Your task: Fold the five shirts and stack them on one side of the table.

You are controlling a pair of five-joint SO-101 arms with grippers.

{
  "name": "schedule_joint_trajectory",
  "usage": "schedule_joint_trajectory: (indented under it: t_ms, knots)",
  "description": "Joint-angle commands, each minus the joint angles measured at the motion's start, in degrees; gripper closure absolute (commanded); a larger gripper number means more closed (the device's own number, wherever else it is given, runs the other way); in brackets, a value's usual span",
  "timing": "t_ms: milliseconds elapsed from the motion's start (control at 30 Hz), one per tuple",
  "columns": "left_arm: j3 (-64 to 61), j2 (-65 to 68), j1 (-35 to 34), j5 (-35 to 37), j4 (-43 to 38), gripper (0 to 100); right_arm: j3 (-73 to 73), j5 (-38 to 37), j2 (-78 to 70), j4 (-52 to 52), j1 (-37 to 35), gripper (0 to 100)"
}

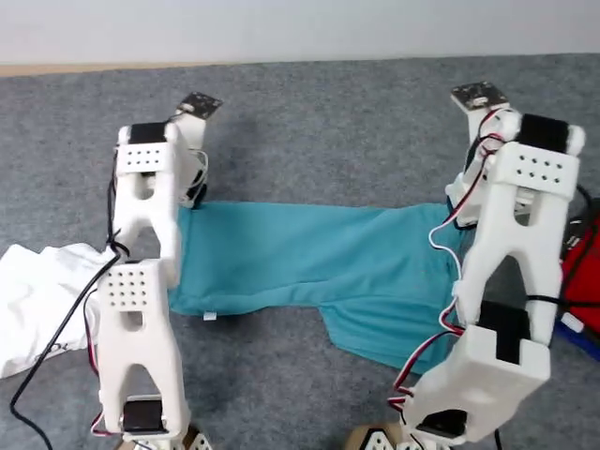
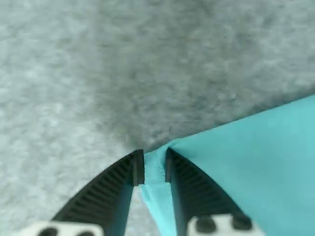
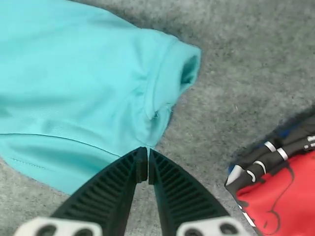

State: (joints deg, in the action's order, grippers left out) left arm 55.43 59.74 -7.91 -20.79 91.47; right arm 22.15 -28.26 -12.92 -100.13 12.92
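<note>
A teal shirt [image 1: 309, 253] lies stretched flat across the middle of the grey table, between the two arms. My left gripper [image 2: 152, 160] is slightly open at a corner of this teal shirt [image 2: 256, 162], with a fold of cloth between its black fingers. In the high view that gripper [image 1: 194, 199] sits at the shirt's far left corner. My right gripper [image 3: 148, 155] is shut on nothing above the edge of the teal shirt [image 3: 74, 88], close to a hemmed opening [image 3: 187, 69]. It sits at the shirt's far right end in the high view [image 1: 459, 208], mostly hidden under the arm.
A crumpled white shirt [image 1: 37, 300] lies at the left edge of the table. A red and black shirt [image 1: 583, 267] lies at the right edge, close to my right gripper [image 3: 280, 191]. Bare grey felt [image 1: 328, 122] stretches beyond the teal shirt.
</note>
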Motion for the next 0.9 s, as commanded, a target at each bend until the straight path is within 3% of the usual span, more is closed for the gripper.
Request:
schedule_joint_trajectory:
  t_ms: [0, 100, 233, 367, 633, 867]
  knots:
    - [10.8, 1.2, -1.6, 0.1, 5.6, 92, 2.6, -0.6, 0.6, -1.6, 1.0, 98.8]
    - [16.7, 1.6, -1.6, 0.2, 9.3, 92, 2.6, -0.6, 0.6, -1.6, 0.7, 98.8]
    - [15.7, -1.9, -1.3, 0.2, 9.2, 92, 2.6, -0.6, 0.6, -1.6, 0.7, 98.8]
    - [9.1, -7.4, -0.5, 0.2, 9.2, 92, 2.6, -0.6, 0.6, -1.6, 0.7, 98.8]
    - [-17.3, -19.3, 0.4, -6.0, 9.0, 92, 2.6, -0.4, 0.4, -1.6, 0.7, 98.8]
    - [-24.1, -15.0, -0.7, -7.8, 4.7, 92, 2.6, -0.3, 0.2, -1.6, 0.7, 98.8]
